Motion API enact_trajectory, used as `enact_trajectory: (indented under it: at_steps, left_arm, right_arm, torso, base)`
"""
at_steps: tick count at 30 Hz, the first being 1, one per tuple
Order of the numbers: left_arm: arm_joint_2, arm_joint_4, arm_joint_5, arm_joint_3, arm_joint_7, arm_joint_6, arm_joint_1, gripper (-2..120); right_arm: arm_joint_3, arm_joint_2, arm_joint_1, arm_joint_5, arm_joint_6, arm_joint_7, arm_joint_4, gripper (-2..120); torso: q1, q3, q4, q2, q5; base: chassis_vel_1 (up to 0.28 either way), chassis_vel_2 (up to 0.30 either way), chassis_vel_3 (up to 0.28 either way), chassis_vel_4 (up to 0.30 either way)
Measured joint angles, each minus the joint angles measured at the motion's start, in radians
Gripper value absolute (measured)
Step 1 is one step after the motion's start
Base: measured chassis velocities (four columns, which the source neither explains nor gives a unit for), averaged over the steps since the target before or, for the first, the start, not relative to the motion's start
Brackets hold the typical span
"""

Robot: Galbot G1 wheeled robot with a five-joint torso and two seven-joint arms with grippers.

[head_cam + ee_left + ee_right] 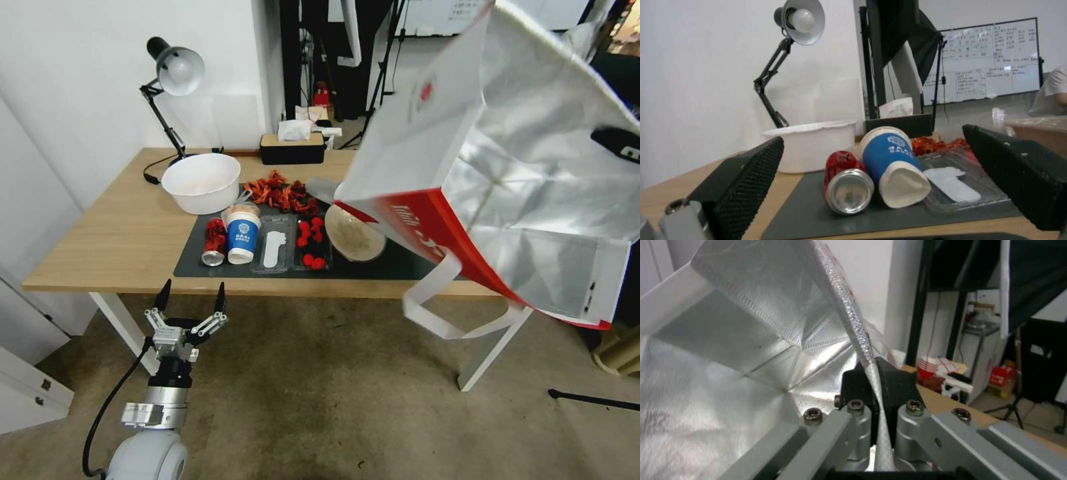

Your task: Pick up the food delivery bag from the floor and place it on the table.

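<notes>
**Bag held aloft above the table's right end**

We take the dark grey mat (373, 267) on the table (100, 247) as our landmark and read across from the left.

Our left gripper (190, 300) hangs below and in front of the mat's left corner, just off the table's front edge and above the floor (320, 400). Its two black fingers (746, 180) stand well apart with nothing between them. In the left wrist view they frame the mat's left end from low down.

Behind the mat's left corner stands a white bowl (201, 181), and behind that a black desk lamp (175, 73). On the mat's left end lie a red can (214, 243) and a blue-and-white paper cup (243, 235), side by side and touching. Just right of them sits a clear plastic tray (275, 252) holding a white utensil. Red scraps (283, 193) are strewn along the mat's back edge, and a black tissue box (292, 148) sits behind the mat near the wall.

Right of the mat's middle a tan bowl (353, 235) lies tilted. Over it and over the mat's right end hangs the food delivery bag (467, 160), clear of the table and floor, tipped with its foil-lined mouth turned toward us. One white strap handle (440, 313) dangles below the table edge in front of the mat's right corner.

Our right gripper (875, 373) is clamped on the bag's upper rim, the thin edge pinched between its dark fingers.
</notes>
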Motion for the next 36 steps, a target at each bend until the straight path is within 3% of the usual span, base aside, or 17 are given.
enact_trajectory:
  at_steps: [10, 22, 36]
  left_arm:
    - [-0.002, 0.001, 0.006, 0.005, 0.0, 0.002, 0.003, 100]
    - [-0.017, -0.01, 0.017, -0.001, 0.0, 0.0, 0.007, 100]
    - [-0.022, 0.023, 0.036, 0.05, -0.004, 0.017, -0.036, 100]
  right_arm:
    - [-0.089, 0.016, 0.029, -0.06, 0.011, 0.005, -0.055, 0]
    - [-0.287, -0.044, 0.16, -0.082, 0.017, 0.093, -0.122, 0]
    - [-0.311, -0.058, 0.172, -0.118, 0.053, 0.18, -0.212, 0]
  torso:
    - [0.0, 0.0, 0.0, 0.0, 0.0]
    - [0.0, 0.0, 0.0005, 0.0, 0.0]
    - [0.0, 0.0, 0.0001, 0.0, -0.0001]
  base:
    - [0.0, 0.0, 0.0, 0.0]
    - [0.0, 0.0, 0.0, 0.0]
    - [0.0, 0.0, 0.0, 0.0]
